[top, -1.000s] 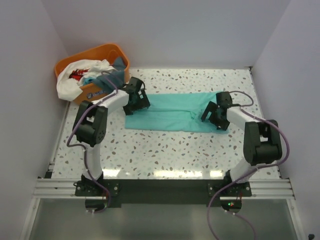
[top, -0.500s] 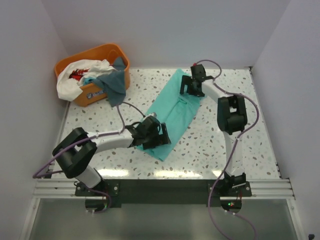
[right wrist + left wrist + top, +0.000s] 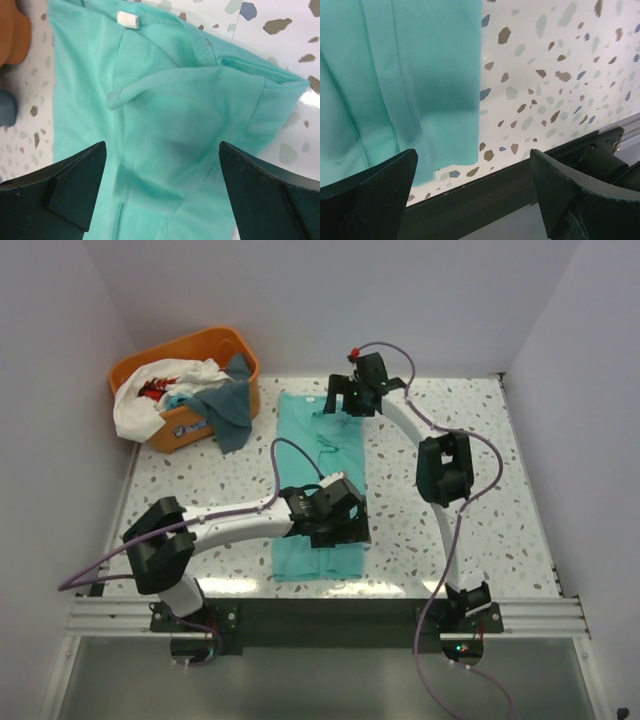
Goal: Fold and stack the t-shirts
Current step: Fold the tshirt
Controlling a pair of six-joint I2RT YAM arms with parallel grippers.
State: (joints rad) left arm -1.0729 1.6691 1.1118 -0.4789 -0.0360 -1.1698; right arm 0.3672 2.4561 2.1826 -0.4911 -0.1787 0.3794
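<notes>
My left tool point(image 3: 472, 155) is wide open, with nothing in it, over the low end of the mint shirt point(image 3: 318, 450). My right tool point(image 3: 162, 145) is wide open over its collar end. The shirt lies flat down the middle of the bench point(image 3: 490, 500).
</notes>
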